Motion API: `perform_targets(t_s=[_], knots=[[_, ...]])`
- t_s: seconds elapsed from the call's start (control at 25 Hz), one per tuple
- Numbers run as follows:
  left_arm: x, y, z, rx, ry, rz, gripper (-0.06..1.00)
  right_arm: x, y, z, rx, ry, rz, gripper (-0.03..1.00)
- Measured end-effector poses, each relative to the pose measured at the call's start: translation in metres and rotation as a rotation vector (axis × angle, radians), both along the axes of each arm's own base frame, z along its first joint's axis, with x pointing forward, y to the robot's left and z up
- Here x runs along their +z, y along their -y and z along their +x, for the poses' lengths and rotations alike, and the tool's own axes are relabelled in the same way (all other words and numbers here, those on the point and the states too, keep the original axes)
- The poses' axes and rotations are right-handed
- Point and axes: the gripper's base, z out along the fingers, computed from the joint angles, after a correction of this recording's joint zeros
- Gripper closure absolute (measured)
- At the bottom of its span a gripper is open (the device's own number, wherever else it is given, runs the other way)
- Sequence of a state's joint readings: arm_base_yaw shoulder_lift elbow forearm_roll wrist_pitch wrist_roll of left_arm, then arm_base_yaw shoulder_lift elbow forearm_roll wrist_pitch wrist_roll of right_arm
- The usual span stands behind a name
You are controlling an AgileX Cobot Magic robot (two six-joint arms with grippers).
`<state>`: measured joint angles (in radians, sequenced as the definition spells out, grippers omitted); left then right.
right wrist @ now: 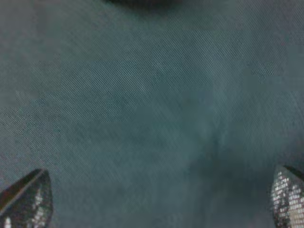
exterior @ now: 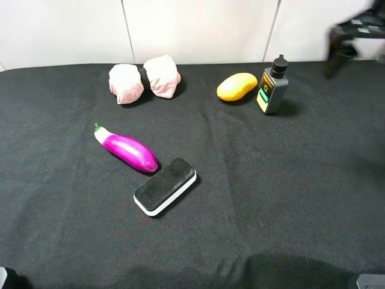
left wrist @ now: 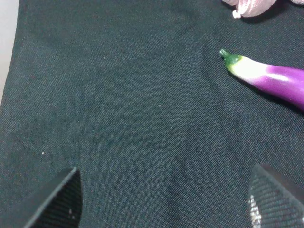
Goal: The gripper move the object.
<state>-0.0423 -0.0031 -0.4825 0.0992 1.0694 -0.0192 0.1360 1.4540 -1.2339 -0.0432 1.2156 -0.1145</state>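
Nearby, purple eggplant (exterior: 126,150) just beside eraser (exterior: 165,185), uncontained.

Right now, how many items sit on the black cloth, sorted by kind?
Toy produce: 2, eggplant and mango
Eraser block: 1
Pink cloth bundles: 2
Grey bottle: 1
Total: 6

Desk (exterior: 289,198) is covered by black cloth. Near its middle a white eraser block (exterior: 165,185) with a black top is laid flat, set at a slant. Toward the far edge, two pink-white cloth bundles (exterior: 144,79) are seen side by side, touching. To their right a yellow mango (exterior: 236,86) is placed, and just beside it a dark bottle (exterior: 272,85) with a black cap is stood upright. Behind, a pale panelled wall (exterior: 198,27) is seen.
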Motion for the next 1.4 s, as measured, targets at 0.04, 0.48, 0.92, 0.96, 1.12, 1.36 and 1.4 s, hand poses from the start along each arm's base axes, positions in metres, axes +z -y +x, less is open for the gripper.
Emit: perform_targets(t_s=[0.04,0.48,0.92,0.96,1.12,1.36,1.4], knots=[[0.0,0.0,0.0,0.0,0.0,0.0,0.24,0.003,0.012,-0.015,-0.036,0.013,0.0,0.27],[0.0,0.0,0.0,0.0,0.005,0.0,0.24,0.011,0.05,-0.164,-0.23,0.264,-0.009,0.27],[0.0,0.0,0.0,0.0,0.005,0.0,0.24,-0.031,0.042,-0.226,-0.26,0.428,0.025,0.27],[0.0,0.0,0.0,0.0,0.005,0.0,0.24,-0.032,0.041,-0.227,-0.258,0.445,0.036,0.27],[0.0,0.0,0.0,0.0,0.005,0.0,0.24,-0.029,0.039,-0.232,-0.244,0.519,0.055,0.27],[0.0,0.0,0.0,0.0,0.005,0.0,0.24,-0.027,0.037,-0.244,-0.231,0.595,0.057,0.27],[0.0,0.0,0.0,0.0,0.005,0.0,0.24,-0.026,0.036,-0.248,-0.228,0.617,0.058,0.27]])
